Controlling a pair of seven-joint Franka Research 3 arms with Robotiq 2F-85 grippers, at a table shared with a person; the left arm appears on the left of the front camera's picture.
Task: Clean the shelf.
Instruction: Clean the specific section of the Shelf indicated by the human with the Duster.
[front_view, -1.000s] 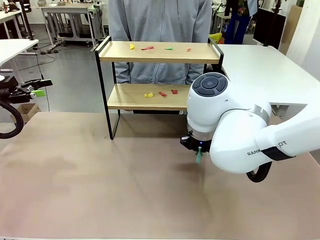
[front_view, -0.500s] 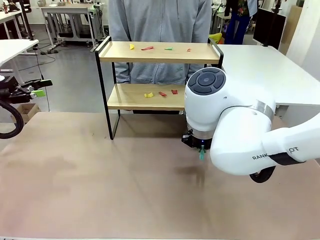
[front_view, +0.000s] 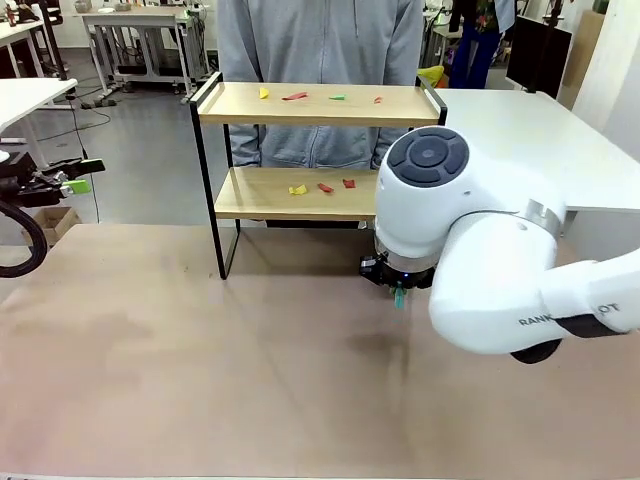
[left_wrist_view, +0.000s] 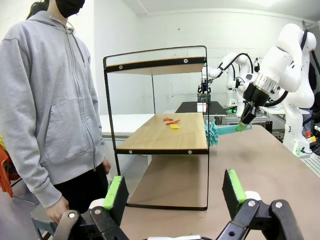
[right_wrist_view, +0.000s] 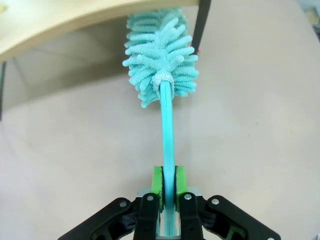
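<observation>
1. The shelf (front_view: 310, 110) stands at the far edge of the brown table (front_view: 200, 380), left of centre, right in front of a person in a grey hoodie (front_view: 320, 40). Two wooden boards, a thin black frame.
2. Both boards are littered. There are small coloured scraps on the top board (front_view: 295, 96) and a little cluster of yellow and red ones on the lower board (front_view: 322, 187). So nothing is swept yet, by the look of it.
3. Here's the tool: a teal fluffy duster (right_wrist_view: 160, 52), its head right up at the near edge of the lower board, just beside the black corner post. From the left wrist view the head sits level with that board's edge. Whether the fibres are touching the wood, I can't tell.
4. The right gripper (right_wrist_view: 167, 182) has the duster's thin handle pinched tight between its green pads, low on the stick, with the head pointing away toward the shelf.
5. The left gripper (left_wrist_view: 175, 192) hangs well off to the side, fingers spread wide, nothing in them, looking on at the shelf's end.
6. My read: this is the approach to the lower board, with the sweeping itself not yet begun.
7. The next move probably calls for slipping the head in over the board past that post, then reaching deeper toward the scraps, which lie well in from the edge. The top board is close above, so the handle will need a flat angle.
</observation>
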